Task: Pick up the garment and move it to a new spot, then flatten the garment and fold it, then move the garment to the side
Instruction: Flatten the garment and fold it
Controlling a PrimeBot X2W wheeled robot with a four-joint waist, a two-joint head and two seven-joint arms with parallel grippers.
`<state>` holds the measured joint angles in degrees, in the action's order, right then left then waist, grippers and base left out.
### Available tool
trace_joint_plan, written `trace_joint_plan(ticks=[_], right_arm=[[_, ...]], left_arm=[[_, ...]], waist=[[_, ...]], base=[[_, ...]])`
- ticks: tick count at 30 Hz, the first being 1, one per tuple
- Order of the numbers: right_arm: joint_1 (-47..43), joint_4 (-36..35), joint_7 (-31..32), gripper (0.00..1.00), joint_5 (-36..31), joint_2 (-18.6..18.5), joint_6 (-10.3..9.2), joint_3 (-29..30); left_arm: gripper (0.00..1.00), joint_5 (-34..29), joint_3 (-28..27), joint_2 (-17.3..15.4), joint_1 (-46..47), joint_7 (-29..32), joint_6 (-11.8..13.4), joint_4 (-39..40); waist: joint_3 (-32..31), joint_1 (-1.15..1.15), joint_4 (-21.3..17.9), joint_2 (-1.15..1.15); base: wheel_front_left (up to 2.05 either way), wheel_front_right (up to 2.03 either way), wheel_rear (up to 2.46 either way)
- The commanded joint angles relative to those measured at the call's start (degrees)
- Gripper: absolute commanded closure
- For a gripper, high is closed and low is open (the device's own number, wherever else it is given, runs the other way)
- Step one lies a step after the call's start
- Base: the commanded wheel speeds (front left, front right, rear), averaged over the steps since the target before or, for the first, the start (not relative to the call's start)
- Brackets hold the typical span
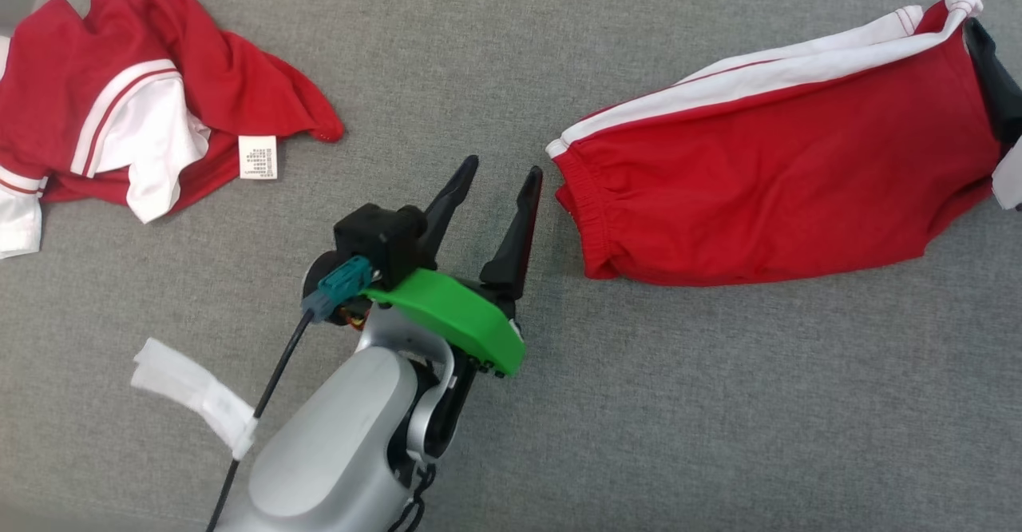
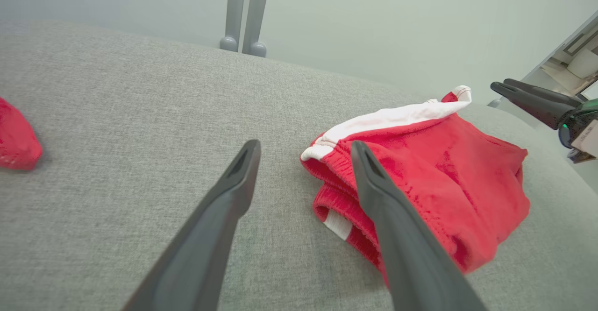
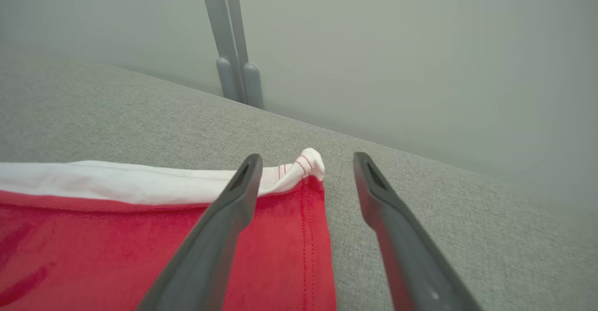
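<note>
Red shorts [image 1: 782,188] lying on the right side of the gray table [image 1: 479,53], both pincers spread wide and holding nothing.

So the shorts are bright red with a white stripe [image 1: 758,77] along the far edge and a gathered elastic waistband [image 1: 579,204] pointing left. They look doubled over and pretty flat, apart from the white corner curling up at the hem end. The left pincer [image 1: 503,167] sits just beside the waistband, and the right pincer [image 3: 303,159] is over that curled hem corner. A crumpled red and white shirt [image 1: 120,93] lies well apart at the far left.
</note>
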<state>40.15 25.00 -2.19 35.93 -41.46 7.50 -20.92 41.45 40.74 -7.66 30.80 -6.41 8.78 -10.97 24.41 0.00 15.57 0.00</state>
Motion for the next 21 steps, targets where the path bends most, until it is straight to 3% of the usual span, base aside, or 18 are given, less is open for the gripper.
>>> trace_joint_plan(ticks=[1,4,12,21], right_arm=[[-1.4,-0.3,-0.8,0.00,-1.1,-0.4,-0.01,-0.3],[-3.8,0.1,-0.8,0.00,-2.7,0.0,-0.02,-0.1],[-6.7,-0.3,7.6,0.00,-3.7,-0.6,-0.02,1.0],[-2.7,2.4,18.7,0.00,-5.7,0.4,-0.02,4.8]], left_arm=[[0.00,-2.0,-0.2,-1.4,-1.4,-1.8,1.0,0.5],[0.00,-4.8,-0.5,-3.1,-4.0,-5.5,3.2,1.9],[0.00,-11.0,-3.9,-4.8,-13.2,-8.9,6.8,8.0],[0.00,-17.8,-8.5,1.3,-19.5,-8.8,3.1,11.3]], waist=[[-1.6,0.00,-1.1,0.00],[-3.6,0.00,-1.9,0.00],[-3.6,0.00,-0.7,0.00],[1.4,0.00,4.6,0.00]], base=[[0.00,0.00,0.00],[0.00,0.00,0.00],[0.00,0.00,0.00],[0.00,0.00,0.00]])
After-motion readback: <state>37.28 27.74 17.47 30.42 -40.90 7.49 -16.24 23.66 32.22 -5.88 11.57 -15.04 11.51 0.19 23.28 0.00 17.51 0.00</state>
